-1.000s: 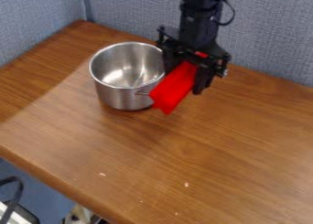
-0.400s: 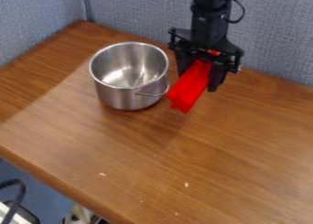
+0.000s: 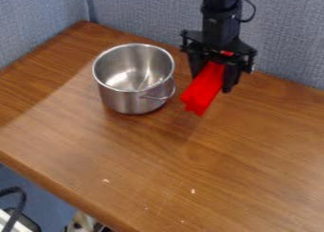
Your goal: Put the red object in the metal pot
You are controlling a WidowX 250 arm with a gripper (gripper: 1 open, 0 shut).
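Shifted slightly to the right, away from the round silver steel pot (image 3: pixel 133 79), is the black robot gripper (image 3: pixel 218 59). Its 2 jaws are closed on the bright red rectangular block (image 3: pixel 203 89), held tilted just beside the pot, outside it.

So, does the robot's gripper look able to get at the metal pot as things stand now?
Probably yes: the gripper, gripping the red block, is right beside the open-topped pot, nothing visibly between.
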